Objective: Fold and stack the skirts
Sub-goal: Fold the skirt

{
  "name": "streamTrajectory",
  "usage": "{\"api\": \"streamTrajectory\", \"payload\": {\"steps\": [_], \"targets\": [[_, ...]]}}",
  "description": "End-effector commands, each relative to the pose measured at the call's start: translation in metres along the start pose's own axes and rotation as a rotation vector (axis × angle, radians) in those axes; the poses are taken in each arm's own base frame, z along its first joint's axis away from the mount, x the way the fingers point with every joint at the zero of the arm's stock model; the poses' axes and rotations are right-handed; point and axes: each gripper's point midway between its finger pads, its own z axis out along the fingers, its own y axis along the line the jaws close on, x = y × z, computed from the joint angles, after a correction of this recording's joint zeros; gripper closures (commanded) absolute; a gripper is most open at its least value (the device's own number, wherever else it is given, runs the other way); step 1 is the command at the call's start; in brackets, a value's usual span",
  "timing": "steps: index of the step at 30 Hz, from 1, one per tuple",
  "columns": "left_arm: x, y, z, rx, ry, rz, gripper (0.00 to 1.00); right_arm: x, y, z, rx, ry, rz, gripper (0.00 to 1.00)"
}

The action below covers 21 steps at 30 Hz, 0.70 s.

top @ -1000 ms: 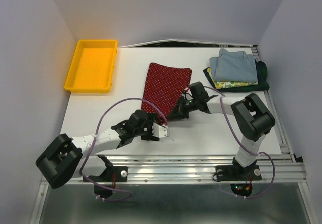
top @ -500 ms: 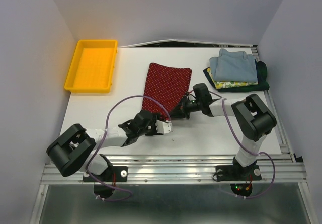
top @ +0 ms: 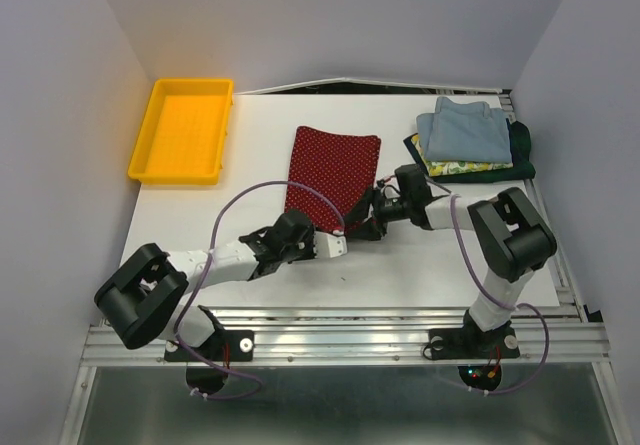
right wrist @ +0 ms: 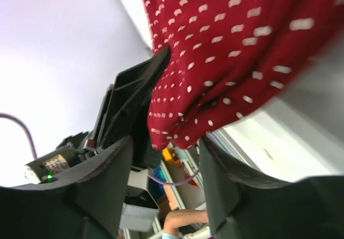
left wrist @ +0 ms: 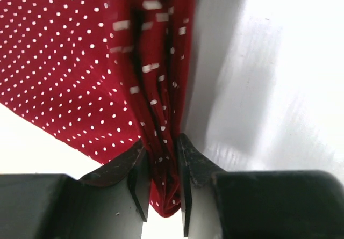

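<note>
The dark red skirt [top: 335, 165] with tiny white dots lies flat in the middle of the table, its near corner lifted. My left gripper [top: 340, 237] is shut on that corner; in the left wrist view a bunched fold of the red cloth [left wrist: 161, 142] is pinched between the jaws [left wrist: 161, 180]. My right gripper [top: 367, 217] sits just right of it, open, with the skirt's corner [right wrist: 226, 51] hanging loose at its fingertips [right wrist: 165, 142]. Folded skirts are stacked at the back right: light blue [top: 465, 130] on top, yellow-green patterned [top: 455, 168], dark green [top: 522, 150].
A yellow plastic tray [top: 183, 130] stands at the back left. The left arm's purple cable [top: 225, 220] loops over the table near the skirt. White walls close in both sides, and a metal rail [top: 350, 330] runs along the near edge.
My left gripper stayed at the skirt's near corner and closed on it. My right gripper, shut on that corner before, has opened and let it go.
</note>
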Motion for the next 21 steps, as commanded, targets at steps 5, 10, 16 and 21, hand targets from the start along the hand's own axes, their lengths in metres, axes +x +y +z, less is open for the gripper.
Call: {"api": "streamTrajectory", "payload": {"steps": [5, 10, 16, 21], "targets": [[-0.001, -0.031, -0.029, 0.267, 0.071, 0.05, 0.73, -0.037, 0.003, -0.058, 0.147, -0.027, -0.304, 0.32], [-0.004, -0.049, -0.048, 0.402, 0.114, 0.083, 0.75, -0.086, 0.068, -0.064, 0.158, -0.135, -0.593, 0.3], [-0.016, -0.063, -0.067, 0.551, 0.138, 0.044, 0.75, -0.171, 0.094, -0.05, 0.253, -0.19, -0.861, 0.28], [-0.03, -0.066, -0.079, 0.651, 0.157, 0.003, 0.74, -0.218, 0.106, -0.03, 0.302, -0.199, -1.055, 0.28]]}}
